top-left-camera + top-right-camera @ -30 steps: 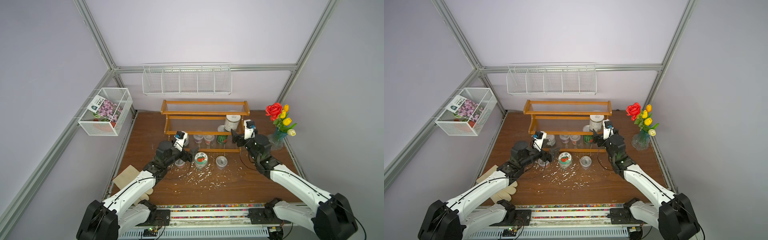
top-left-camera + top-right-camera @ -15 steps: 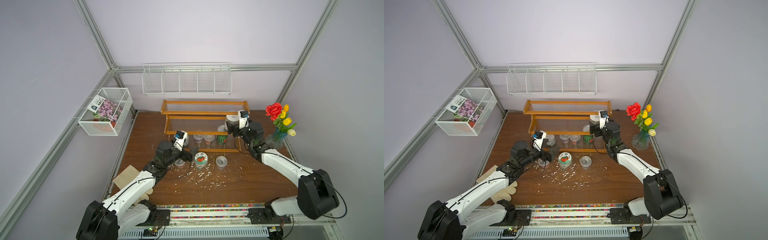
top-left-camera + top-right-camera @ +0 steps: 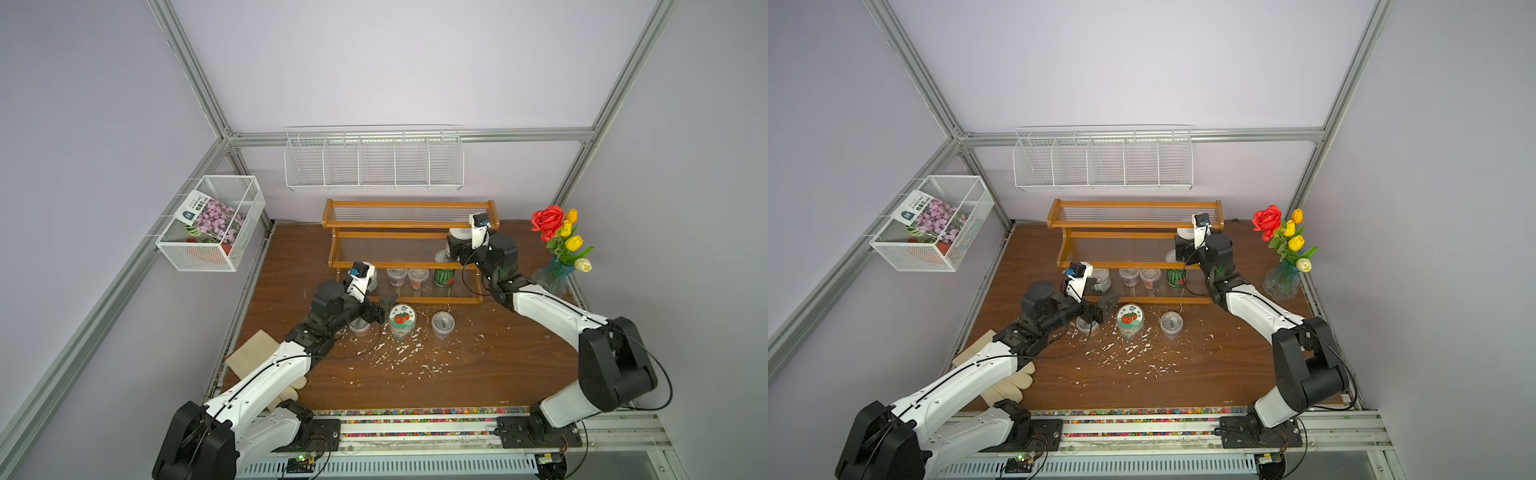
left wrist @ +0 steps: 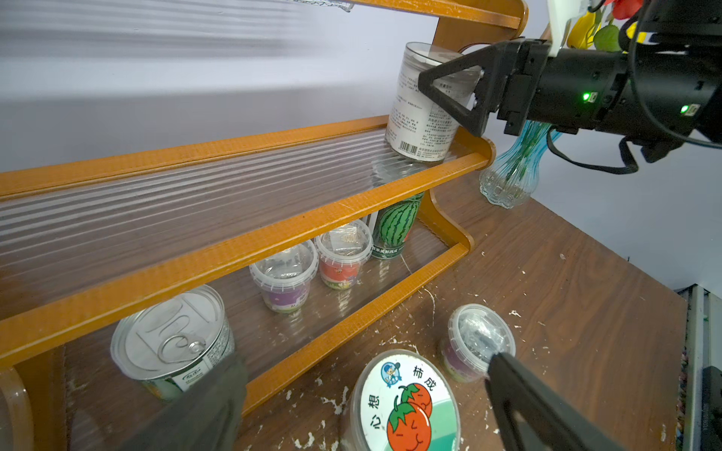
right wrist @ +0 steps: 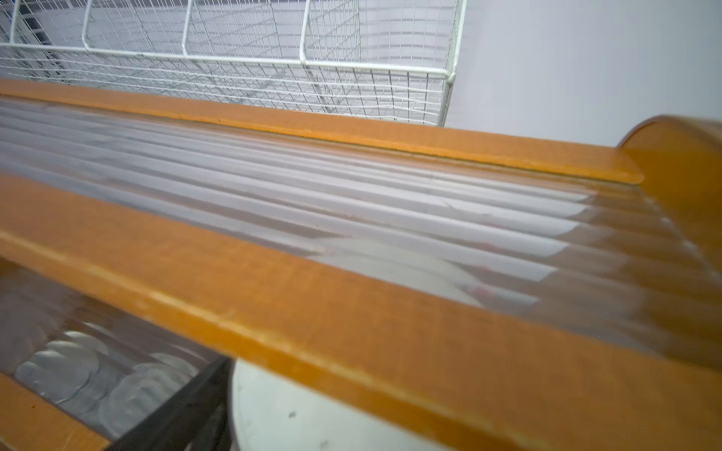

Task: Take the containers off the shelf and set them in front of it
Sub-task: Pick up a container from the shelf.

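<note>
On the shelf's [image 4: 273, 234] middle tier, right end, the silver tin [image 4: 414, 129] stands at my right gripper [image 4: 433, 74], jaws wide. I should centre the tin, close squarely, then lift above the rail. Left gripper [image 3: 383, 308]: jaws wide, empty.

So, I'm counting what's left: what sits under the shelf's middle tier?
A silver pull-tab can, a purple-labelled cup, an orange-labelled cup and a watermelon-print can. The middle rail covers that can's top.

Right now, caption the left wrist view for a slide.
Right tool at the silver tin on the shelf's middle tier.
</note>
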`<state>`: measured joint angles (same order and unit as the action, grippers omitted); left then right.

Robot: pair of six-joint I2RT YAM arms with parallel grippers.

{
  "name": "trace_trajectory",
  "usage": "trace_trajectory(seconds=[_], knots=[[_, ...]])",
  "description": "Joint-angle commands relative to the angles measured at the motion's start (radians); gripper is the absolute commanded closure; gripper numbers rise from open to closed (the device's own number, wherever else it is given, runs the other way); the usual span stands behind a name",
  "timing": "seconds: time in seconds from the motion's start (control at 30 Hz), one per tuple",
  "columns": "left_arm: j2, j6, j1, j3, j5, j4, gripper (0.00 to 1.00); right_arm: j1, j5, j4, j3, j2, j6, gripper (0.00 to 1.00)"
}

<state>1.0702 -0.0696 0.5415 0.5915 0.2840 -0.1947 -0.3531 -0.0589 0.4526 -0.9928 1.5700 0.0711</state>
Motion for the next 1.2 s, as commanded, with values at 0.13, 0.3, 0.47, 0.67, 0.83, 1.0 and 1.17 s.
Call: trace_trajectory(seconds=[0.13,0.3,0.47,0.67,0.83,1.0,1.17], knots=[[0.006,0.017,-0.006,0.025,-0.006,0.018,0.00,0.006,-0.029,0.049,-0.050,0.044,0.019,0.03],[0.012,0.018,-0.006,0.024,-0.003,0.016,0.01,0.006,-0.025,0.068,-0.052,0.055,0.015,0.11],[0.011,0.019,-0.006,0.025,-0.003,0.015,0.01,0.006,0.005,0.069,-0.026,0.025,0.013,0.25],[0.020,0.013,-0.006,0.030,0.007,-0.001,0.01,-0.005,0.043,0.045,0.045,-0.061,0.005,0.33],[0.032,0.010,-0.005,0.030,0.015,-0.012,0.00,-0.018,0.059,0.015,0.110,-0.147,0.007,0.34],[0.031,0.007,-0.007,0.030,0.021,-0.017,0.01,-0.028,0.103,-0.052,0.158,-0.226,0.008,0.34],[0.024,0.003,-0.006,0.036,0.056,-0.017,0.01,-0.064,0.143,-0.158,0.192,-0.334,-0.010,0.36]])
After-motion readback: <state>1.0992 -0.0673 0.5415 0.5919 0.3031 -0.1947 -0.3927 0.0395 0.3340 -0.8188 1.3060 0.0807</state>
